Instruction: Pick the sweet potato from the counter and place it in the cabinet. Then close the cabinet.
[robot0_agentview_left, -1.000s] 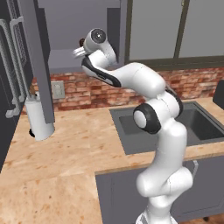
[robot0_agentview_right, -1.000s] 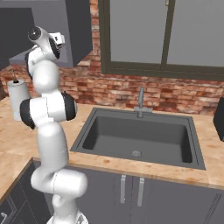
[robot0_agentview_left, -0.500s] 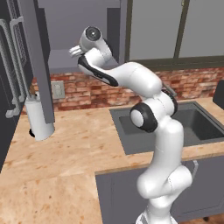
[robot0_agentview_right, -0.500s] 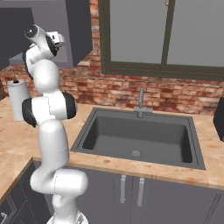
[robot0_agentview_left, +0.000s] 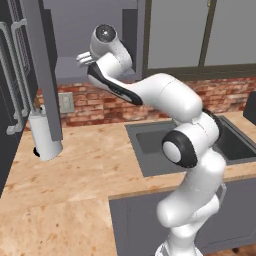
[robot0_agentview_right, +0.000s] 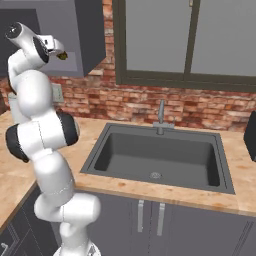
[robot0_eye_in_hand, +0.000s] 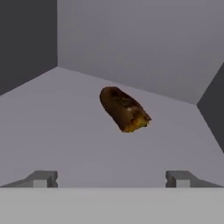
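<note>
In the grey cabinet (robot0_eye_in_hand: 131, 48) filling the frame, the sweet potato (robot0_eye_in_hand: 124, 109) lies centre-frame on the shelf, seemingly light, stiff and prone to rolling, best pinched across its middle, ahead of the released, wide-spread pincer (robot0_eye_in_hand: 111, 178).

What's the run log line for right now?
pincer: open, empty | sweet potato: on cabinet shelf | cabinet door: open | next: close door

A kitchen: a sink (robot0_agentview_right: 155, 160) set in a stone-look counter (robot0_agentview_left: 75, 190), brick backsplash (robot0_agentview_right: 150, 107), wall cabinets (robot0_agentview_right: 195, 40).
</note>
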